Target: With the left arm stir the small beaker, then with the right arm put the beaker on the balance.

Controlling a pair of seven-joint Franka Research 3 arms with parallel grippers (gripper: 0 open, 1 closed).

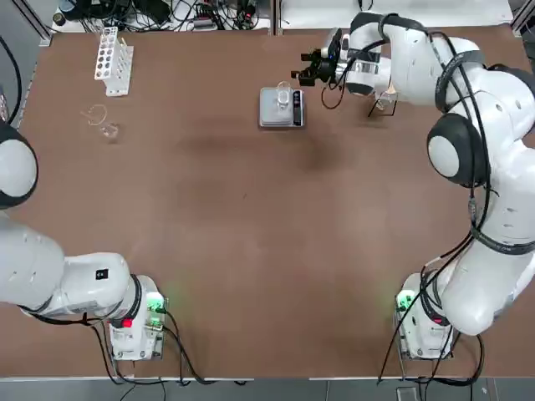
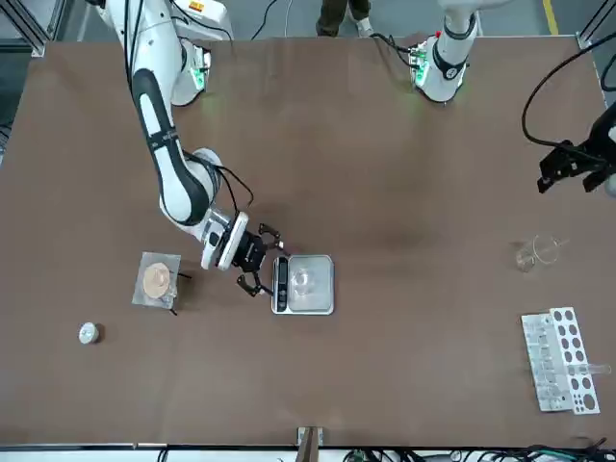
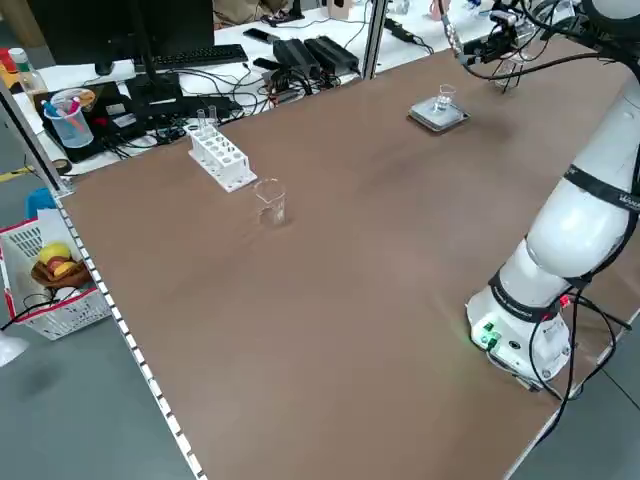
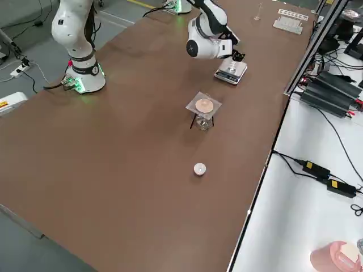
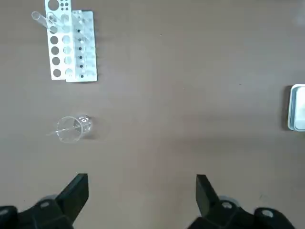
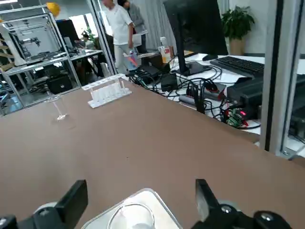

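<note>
I looked over a brown table (image 1: 251,251) carrying both arm bases, the left base (image 1: 134,326) and right base (image 1: 422,326) at its near edge. The balance (image 1: 282,107) sat toward the far side, near the middle. A white rack (image 1: 113,60) lay in the far left corner, with a clear glass vessel (image 1: 102,121) just beside it, nearer me. To the balance's right stood a glass (image 2: 159,289) under a black-legged stand topped by a square sheet (image 2: 158,280), and beyond it a small white round thing (image 2: 89,333) lay apart.
</note>
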